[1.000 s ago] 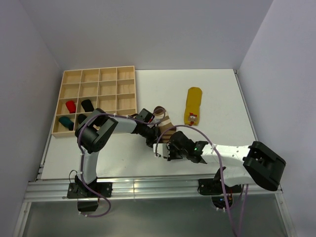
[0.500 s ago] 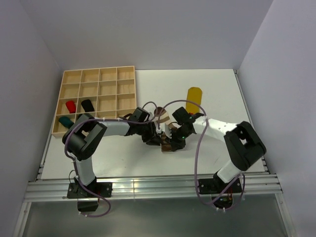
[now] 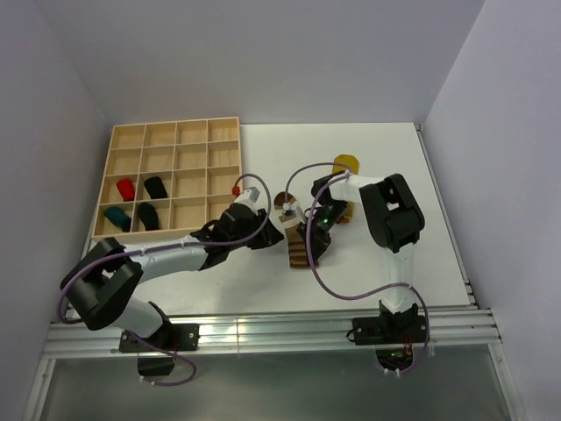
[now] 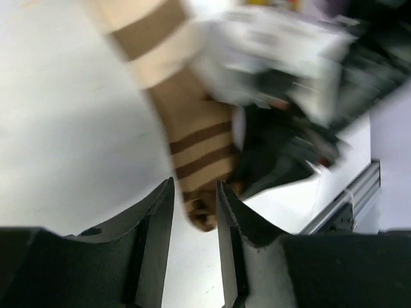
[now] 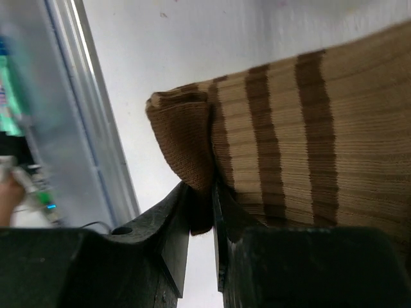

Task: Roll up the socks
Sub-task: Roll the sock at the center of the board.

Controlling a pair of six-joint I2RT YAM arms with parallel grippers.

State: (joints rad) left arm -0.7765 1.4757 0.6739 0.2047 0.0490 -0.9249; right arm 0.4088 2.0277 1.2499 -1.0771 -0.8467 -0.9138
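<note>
Socks: four rolled in tray; striped sock unrolled, right gripper pinching its brown end, left gripper parted, empty; yellow sock untouched.

No legible txt, labels or nos. anywhere; wrist views blurry, so maybe tiny marks missed.

Table: tray lying on far-left part. Four socks sitting in tray's near-left compartments, one each, two rows of two. Centre sock lying on table, right of tray. My left gripper hanging just left of it, my right gripper touching its right edge. Far sock lying behind-right, partly under my right arm.
</note>
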